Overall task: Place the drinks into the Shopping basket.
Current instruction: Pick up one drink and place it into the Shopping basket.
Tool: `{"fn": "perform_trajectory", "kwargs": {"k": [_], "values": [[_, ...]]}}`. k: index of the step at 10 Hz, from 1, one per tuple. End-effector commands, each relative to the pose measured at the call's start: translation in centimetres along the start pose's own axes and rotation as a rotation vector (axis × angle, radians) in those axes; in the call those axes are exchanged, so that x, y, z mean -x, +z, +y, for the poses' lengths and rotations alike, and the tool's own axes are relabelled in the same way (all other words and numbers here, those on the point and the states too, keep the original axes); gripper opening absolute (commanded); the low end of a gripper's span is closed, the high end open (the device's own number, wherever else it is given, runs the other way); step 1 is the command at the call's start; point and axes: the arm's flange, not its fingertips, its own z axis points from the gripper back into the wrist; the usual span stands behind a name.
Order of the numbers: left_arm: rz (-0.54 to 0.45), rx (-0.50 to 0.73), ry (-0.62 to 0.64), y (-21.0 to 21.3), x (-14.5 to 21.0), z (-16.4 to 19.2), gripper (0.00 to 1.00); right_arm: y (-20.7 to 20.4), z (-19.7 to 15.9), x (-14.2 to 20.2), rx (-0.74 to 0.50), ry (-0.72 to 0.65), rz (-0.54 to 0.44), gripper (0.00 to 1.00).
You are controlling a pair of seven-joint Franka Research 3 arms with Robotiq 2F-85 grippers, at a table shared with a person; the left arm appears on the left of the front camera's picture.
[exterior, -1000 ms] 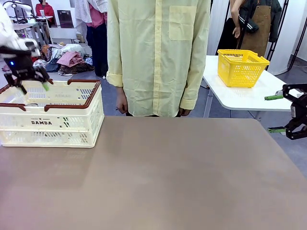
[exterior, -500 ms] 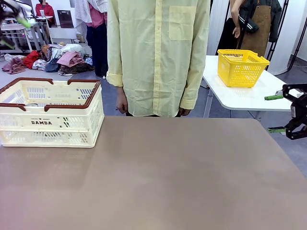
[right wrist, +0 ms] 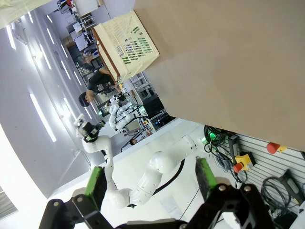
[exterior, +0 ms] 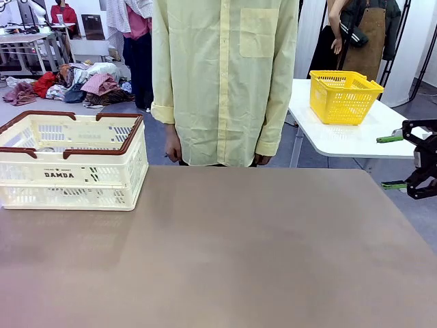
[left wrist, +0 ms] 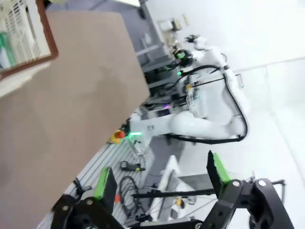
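Observation:
The Shopping basket point(exterior: 72, 174), cream with a brown-red rim, stands at the table's far left. A sliver of a green drink can point(left wrist: 4, 47) shows inside the basket point(left wrist: 28, 36) at the left wrist view's edge. Green also shows through the slots of the basket point(right wrist: 128, 43) in the right wrist view. My left gripper point(left wrist: 159, 179) is open and empty, high above the table and away from the basket. My right gripper point(exterior: 390, 162) hangs open and empty off the table's right edge; its own view shows the gripper point(right wrist: 150, 181) with nothing between the pads.
A person in a yellow shirt point(exterior: 225, 82) stands at the table's far side, arms down. A yellow mesh basket point(exterior: 343, 96) sits on a white table point(exterior: 355, 143) behind at the right. The brown tabletop point(exterior: 239, 253) is bare apart from the basket.
My left gripper, open above the basket a second ago, has lifted up and out of the front view. The right gripper has not moved.

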Motion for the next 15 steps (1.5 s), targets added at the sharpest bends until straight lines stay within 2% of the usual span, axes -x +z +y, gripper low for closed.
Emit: {"fn": "perform_trajectory", "kwargs": {"k": [1, 2, 3, 4, 5, 6, 15], "values": [[-0.016, 0.236, 0.126, 4.6, -2.5, 6.2, 1.0, 0.1, 0.3, 0.2, 0.002, -0.017, 0.002, 1.0], [-0.006, 0.329, 0.148, 6.3, -3.2, 9.5, 1.0, 0.1, 0.3, 0.2, 0.002, -0.017, 0.002, 1.0], [0.014, 0.365, 0.104, 7.0, -3.7, 12.3, 1.0, 0.1, 0.3, 0.2, 0.002, -0.017, 0.002, 1.0], [0.078, 0.28, 0.133, 6.5, -5.1, 13.7, 1.0, 0.1, 0.3, 0.2, 0.002, -0.017, 0.002, 1.0], [0.134, 0.143, 0.145, 5.4, -6.8, 13.9, 1.0, 0.1, 0.3, 0.2, 0.002, -0.017, 0.002, 1.0], [0.002, 0.302, 0.155, 4.0, -2.4, 14.3, 1.0, 0.1, 0.3, 0.2, 0.002, -0.017, 0.002, 1.0], [0.002, 0.302, 0.155, 4.0, -2.4, 14.3, 1.0, 0.1, 0.3, 0.2, 0.002, -0.017, 0.002, 1.0]]}}
